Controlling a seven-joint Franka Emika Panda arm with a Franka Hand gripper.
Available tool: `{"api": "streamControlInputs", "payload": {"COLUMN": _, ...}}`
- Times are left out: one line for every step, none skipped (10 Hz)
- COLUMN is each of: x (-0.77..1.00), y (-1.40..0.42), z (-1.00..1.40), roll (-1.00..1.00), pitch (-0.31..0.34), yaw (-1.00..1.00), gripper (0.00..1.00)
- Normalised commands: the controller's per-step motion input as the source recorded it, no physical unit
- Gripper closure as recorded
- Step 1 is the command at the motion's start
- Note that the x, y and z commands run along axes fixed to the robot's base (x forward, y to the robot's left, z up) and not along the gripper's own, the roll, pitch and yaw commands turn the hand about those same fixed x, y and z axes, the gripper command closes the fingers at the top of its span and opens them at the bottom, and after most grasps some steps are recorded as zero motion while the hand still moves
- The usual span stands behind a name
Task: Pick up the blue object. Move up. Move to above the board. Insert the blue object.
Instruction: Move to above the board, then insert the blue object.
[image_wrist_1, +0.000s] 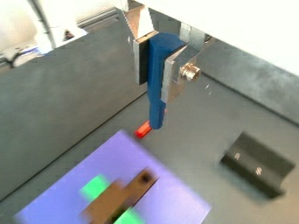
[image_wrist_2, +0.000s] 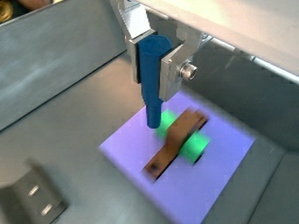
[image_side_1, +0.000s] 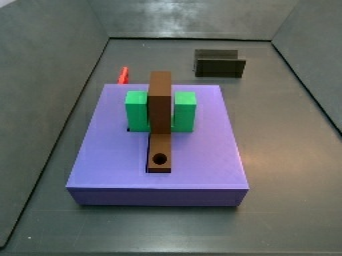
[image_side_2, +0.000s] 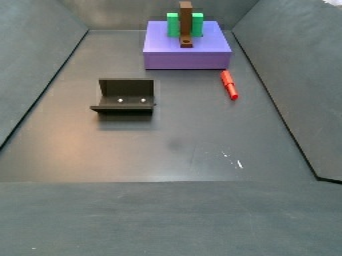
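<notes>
Blue object: upright, clamped in the gripper jaws, raised over the board (seen in both wrist views). Red peg on the floor beside the board; fixture apart

End effector: flat silver finger plates (round screw on side), pale housing above.

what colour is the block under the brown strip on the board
Green, clearest in a side view, on the lavender board; the gripper holding the blue object shows only in wrist views.
</notes>
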Motion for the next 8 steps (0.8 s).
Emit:
{"api": "streamControlInputs", "payload": {"x": 0.07, "y": -0.69, "z": 0.18, "roll": 0.02, "pitch": 0.146, "yaw": -0.03, "gripper": 1.00}}
{"api": "streamControlInputs", "payload": {"x": 0.09, "y": -0.20, "z": 0.06, "roll": 0.01, "pitch": 0.146, "yaw": -0.02, "gripper": 1.00}}
{"api": "streamControlInputs", "payload": {"x": 0.00, "y": 0.00, "z": 0.00, "roll": -0.01, "pitch": 0.000, "yaw": 0.00, "gripper": 1.00}}
{"api": "streamControlInputs", "payload": {"x": 0.07, "y": -0.20, "z": -0.16, "roll": 0.00, "pitch": 0.000, "yaw": 0.00, "gripper": 1.00}}
{"api": "streamControlInputs", "payload": {"x": -0.05, "y": -1.00, "z": -0.72, "roll": 0.21, "pitch": -0.083, "yaw": 0.00, "gripper": 1.00}}
{"api": "streamControlInputs", "payload": {"x": 0.00, "y": -1.00, "z": -0.70, "roll": 0.25, "pitch": -0.004, "yaw": -0.01, "gripper": 1.00}}
{"api": "streamControlInputs", "payload": {"x": 0.00, "y": -1.00, "z": -0.66, "roll": 0.27, "pitch": -0.017, "yaw": 0.00, "gripper": 1.00}}
{"api": "streamControlInputs", "payload": {"x": 0.00, "y": -1.00, "z": -0.67, "roll": 0.27, "pitch": -0.009, "yaw": 0.00, "gripper": 1.00}}
